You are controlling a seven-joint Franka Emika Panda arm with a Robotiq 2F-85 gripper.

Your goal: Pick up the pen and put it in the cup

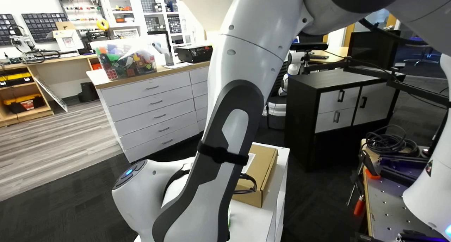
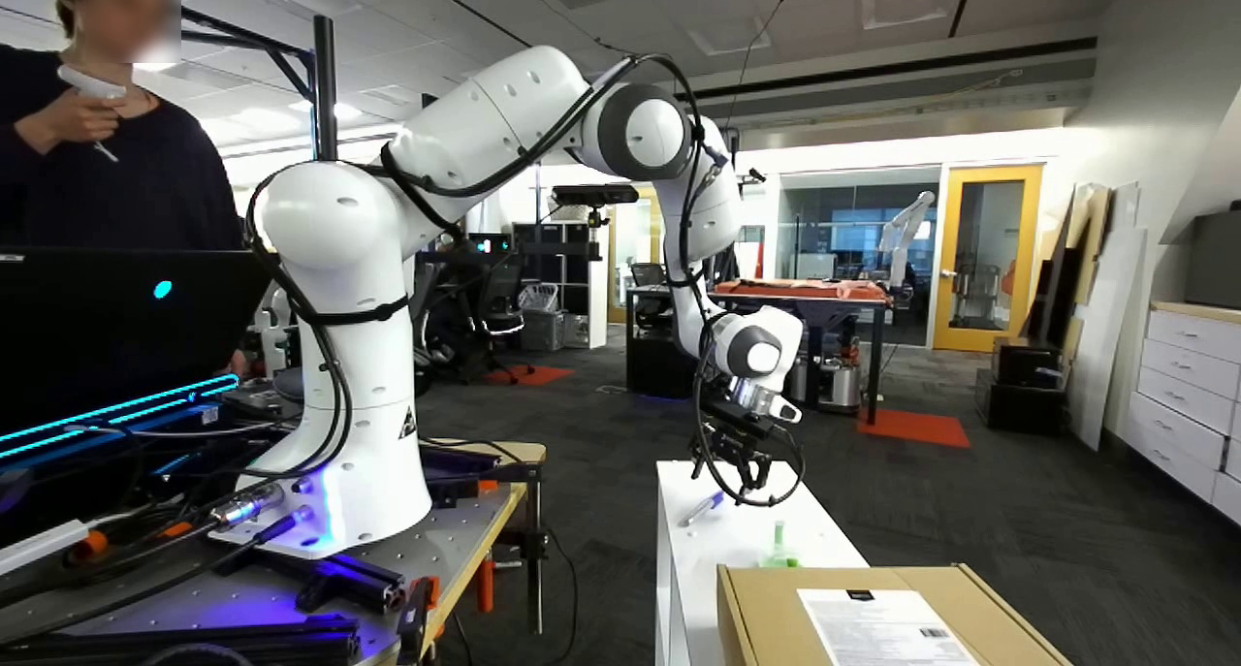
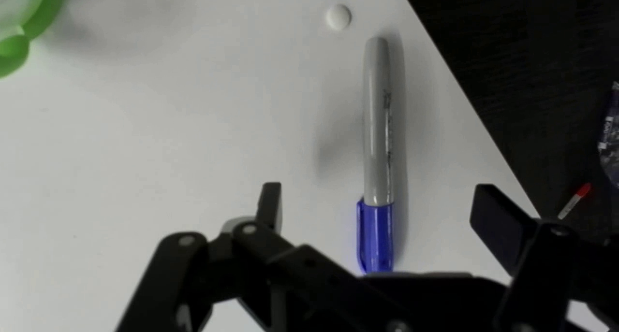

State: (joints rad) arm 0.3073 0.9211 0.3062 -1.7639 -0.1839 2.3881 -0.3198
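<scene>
The pen is a marker with a grey body and a blue cap. It lies flat on the white table top near its edge, in the wrist view (image 3: 378,129) and in an exterior view (image 2: 703,508). My gripper (image 3: 376,204) is open and empty above the table, with its fingers on either side of the pen's cap end and touching neither side. The gripper also shows in an exterior view (image 2: 742,467). The light-green cup stands apart from the pen, cut off at the wrist view's top left corner (image 3: 51,8), and in an exterior view (image 2: 779,550).
A flat brown cardboard box with a white label sits on the same table, in both exterior views (image 2: 776,608) (image 1: 262,168). A small white round piece (image 3: 338,17) lies near the pen's grey end. The table edge (image 3: 464,93) runs close beside the pen.
</scene>
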